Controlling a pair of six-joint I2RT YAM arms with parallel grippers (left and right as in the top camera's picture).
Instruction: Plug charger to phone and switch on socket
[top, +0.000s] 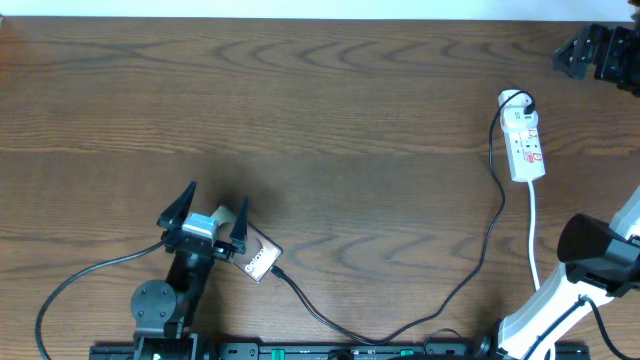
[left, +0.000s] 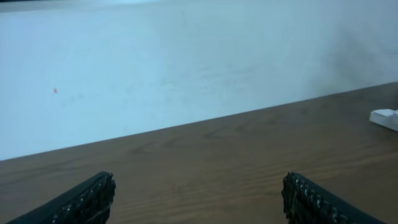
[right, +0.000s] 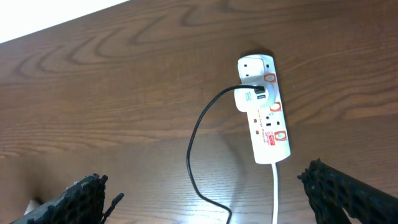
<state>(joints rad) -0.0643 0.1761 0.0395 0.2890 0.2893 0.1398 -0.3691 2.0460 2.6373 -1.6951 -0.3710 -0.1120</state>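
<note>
The phone (top: 260, 262), white lettering at its end, lies at the front left, partly hidden under my left gripper (top: 214, 206). That gripper is open and empty above it; its fingers frame bare table in the left wrist view (left: 199, 185). The charger cable (top: 470, 268) runs from the phone's right end, where its tip touches the edge, across and up to the socket (top: 524, 140) at the right. The right wrist view shows the socket (right: 268, 121) with the cable (right: 191, 155) plugged in. My right gripper (right: 205, 177) is open and empty, above the table beside the socket.
The socket's white cord (top: 533, 235) runs toward the front edge beside the right arm (top: 590, 255). My right gripper is at the back right corner. A white wall stands behind the table's far edge in the left wrist view.
</note>
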